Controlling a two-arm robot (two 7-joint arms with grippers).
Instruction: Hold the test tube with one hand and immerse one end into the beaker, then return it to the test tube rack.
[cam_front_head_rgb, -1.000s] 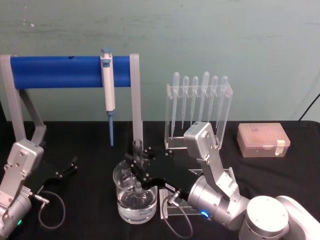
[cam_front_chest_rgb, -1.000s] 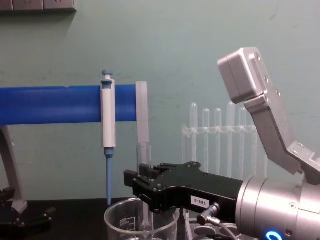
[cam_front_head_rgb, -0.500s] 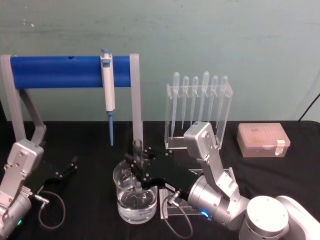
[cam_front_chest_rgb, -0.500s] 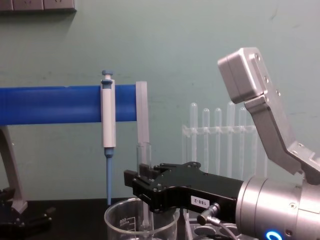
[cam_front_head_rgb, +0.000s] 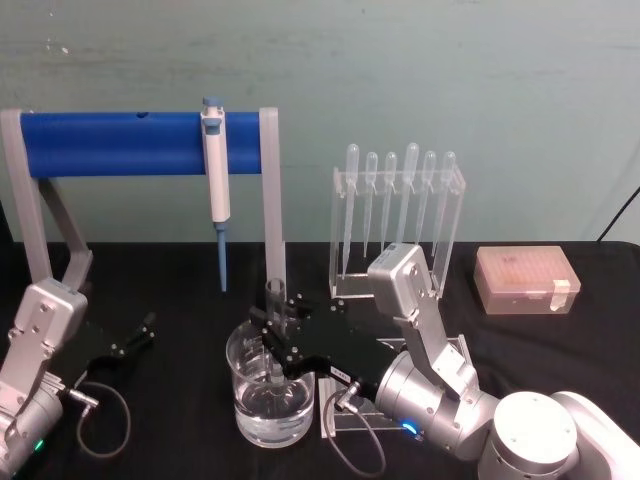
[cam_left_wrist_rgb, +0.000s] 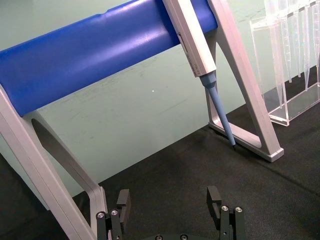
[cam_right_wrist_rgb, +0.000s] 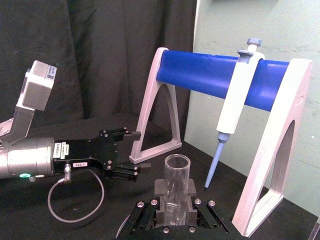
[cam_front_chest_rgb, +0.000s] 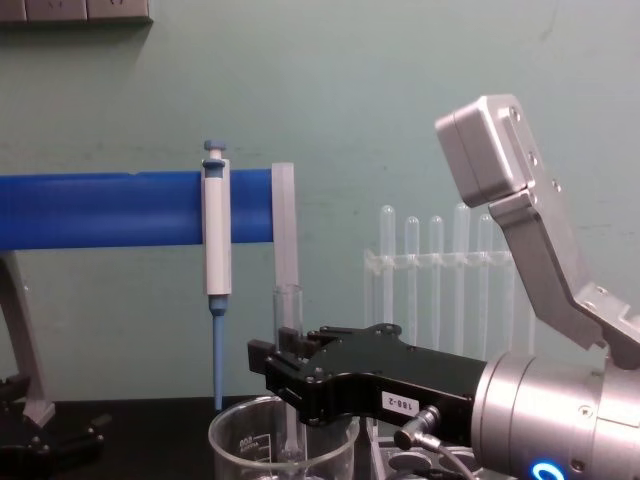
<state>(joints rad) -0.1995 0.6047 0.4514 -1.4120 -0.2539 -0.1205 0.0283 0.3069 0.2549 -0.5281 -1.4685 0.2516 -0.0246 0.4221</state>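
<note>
The test tube (cam_front_head_rgb: 275, 298) stands upright, a clear glass cylinder with its open rim on top. My right gripper (cam_front_head_rgb: 277, 338) is shut on the test tube's middle, above the beaker (cam_front_head_rgb: 243, 402). In the chest view the test tube (cam_front_chest_rgb: 288, 308) rises above the right gripper (cam_front_chest_rgb: 287, 368), and its lower part hangs inside the beaker (cam_front_chest_rgb: 238, 442). The beaker holds clear liquid; I cannot tell whether the tube's end touches it. The right wrist view shows the test tube (cam_right_wrist_rgb: 177, 181) between the black fingers (cam_right_wrist_rgb: 159, 189). My left gripper (cam_left_wrist_rgb: 168, 200) rests open and idle at the table's left (cam_front_head_rgb: 135, 336).
A blue bar stand (cam_front_head_rgb: 120, 143) carries a blue-and-white pipettor (cam_front_head_rgb: 216, 180) just behind the beaker. A clear rack of plastic pipettes (cam_front_head_rgb: 398, 215) stands behind my right arm. A pink lidded box (cam_front_head_rgb: 526, 280) sits at the right. A small clear stand (cam_front_head_rgb: 335, 412) is right of the beaker.
</note>
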